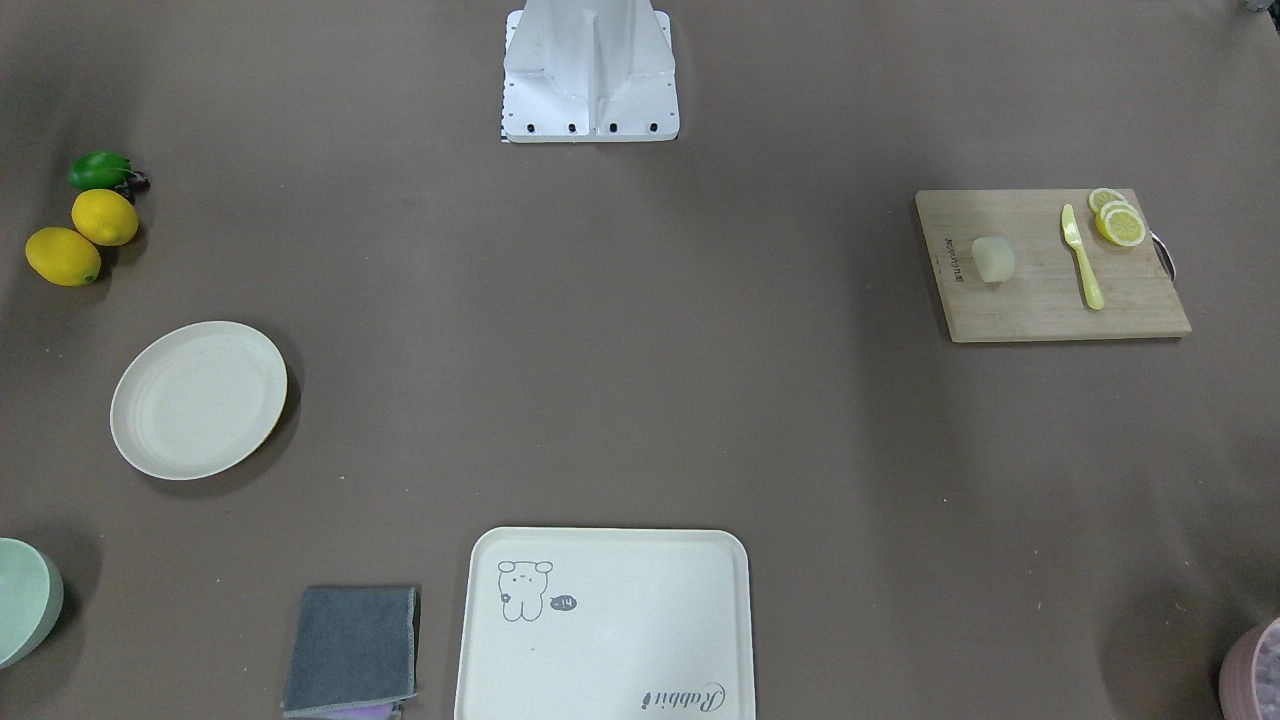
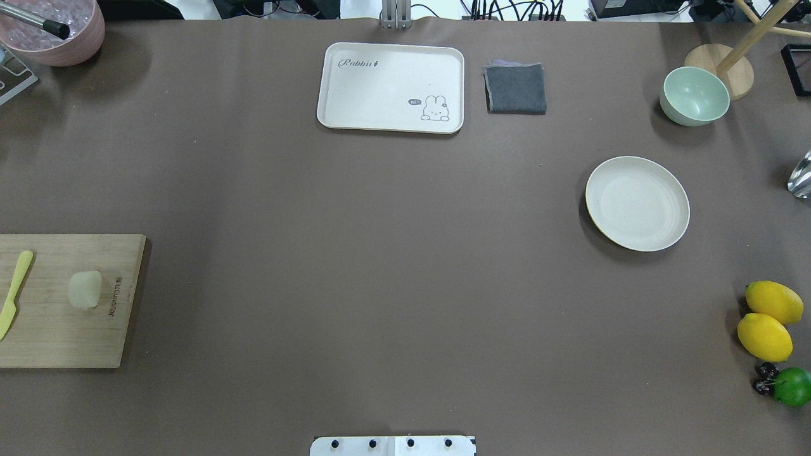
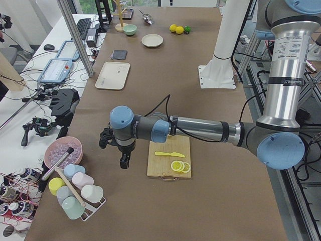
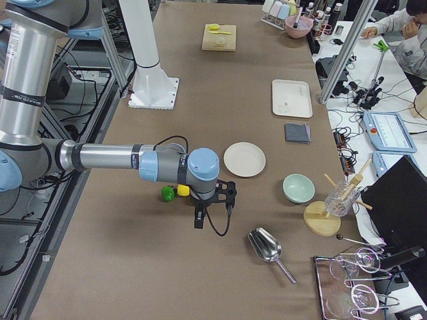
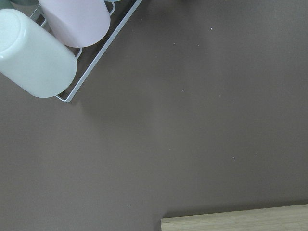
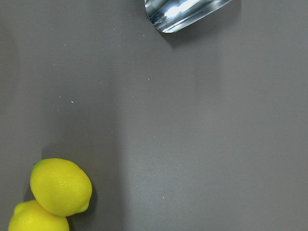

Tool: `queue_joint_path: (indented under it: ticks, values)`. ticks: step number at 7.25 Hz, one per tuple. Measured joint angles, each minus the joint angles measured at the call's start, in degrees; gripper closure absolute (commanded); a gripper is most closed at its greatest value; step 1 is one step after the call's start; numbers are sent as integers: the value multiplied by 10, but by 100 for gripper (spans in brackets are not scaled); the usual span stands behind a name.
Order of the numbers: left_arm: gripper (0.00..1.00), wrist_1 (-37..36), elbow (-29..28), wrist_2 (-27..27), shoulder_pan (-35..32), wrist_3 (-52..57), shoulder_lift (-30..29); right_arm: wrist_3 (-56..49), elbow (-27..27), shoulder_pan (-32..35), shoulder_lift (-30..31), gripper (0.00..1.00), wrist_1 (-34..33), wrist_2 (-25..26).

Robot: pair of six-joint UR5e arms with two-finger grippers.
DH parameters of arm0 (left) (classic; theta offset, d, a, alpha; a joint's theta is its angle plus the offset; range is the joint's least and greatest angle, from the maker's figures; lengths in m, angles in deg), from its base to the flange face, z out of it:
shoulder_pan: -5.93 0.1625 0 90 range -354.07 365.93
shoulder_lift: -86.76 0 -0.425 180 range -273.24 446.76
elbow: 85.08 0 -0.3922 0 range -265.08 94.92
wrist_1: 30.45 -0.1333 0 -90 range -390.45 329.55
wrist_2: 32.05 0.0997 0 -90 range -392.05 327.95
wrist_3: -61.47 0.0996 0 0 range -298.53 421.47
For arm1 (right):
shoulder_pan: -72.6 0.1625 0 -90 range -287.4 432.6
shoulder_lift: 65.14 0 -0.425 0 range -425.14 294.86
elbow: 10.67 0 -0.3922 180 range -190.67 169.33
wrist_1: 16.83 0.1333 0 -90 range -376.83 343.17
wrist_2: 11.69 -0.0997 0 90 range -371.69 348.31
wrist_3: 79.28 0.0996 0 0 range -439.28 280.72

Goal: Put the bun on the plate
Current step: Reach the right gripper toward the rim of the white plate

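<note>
The pale cream bun [image 1: 993, 260] [image 2: 85, 289] lies on a wooden cutting board [image 1: 1050, 300], beside a yellow knife [image 1: 1082, 258] and lemon slices [image 1: 1118, 220]. On the opposite side of the table sits the round cream plate [image 1: 198, 400] [image 2: 637, 203] [image 4: 244, 159], with nothing on it. My left gripper [image 3: 123, 160] hangs over the table just off the board's outer side, near the cup rack. Beyond the lemons, my right gripper [image 4: 199, 219] hangs between them and a metal scoop. I cannot tell whether either is open or shut.
A cream tray [image 2: 390, 87] with a drawing and a grey cloth [image 2: 516, 88] lie at the far middle. A green bowl [image 2: 694, 95], two lemons [image 2: 766, 320], a lime [image 2: 792, 386] and a metal scoop [image 4: 267, 248] surround the plate. A cup rack [image 3: 75, 193] and a pink bowl [image 3: 62, 153] stand near the board.
</note>
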Motion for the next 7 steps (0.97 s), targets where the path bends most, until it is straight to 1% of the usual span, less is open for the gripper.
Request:
queue_joint_path:
  ticks: [3, 6, 7]
  values:
    - [3, 0, 5, 0, 1, 2, 1, 0, 0, 0, 0, 0, 0, 0]
    - [3, 2, 53, 2, 1, 1, 32, 0, -1, 1, 0, 0, 1, 0]
    - [3, 2, 68, 3, 1, -1, 33, 0, -2, 1, 0, 0, 3, 0]
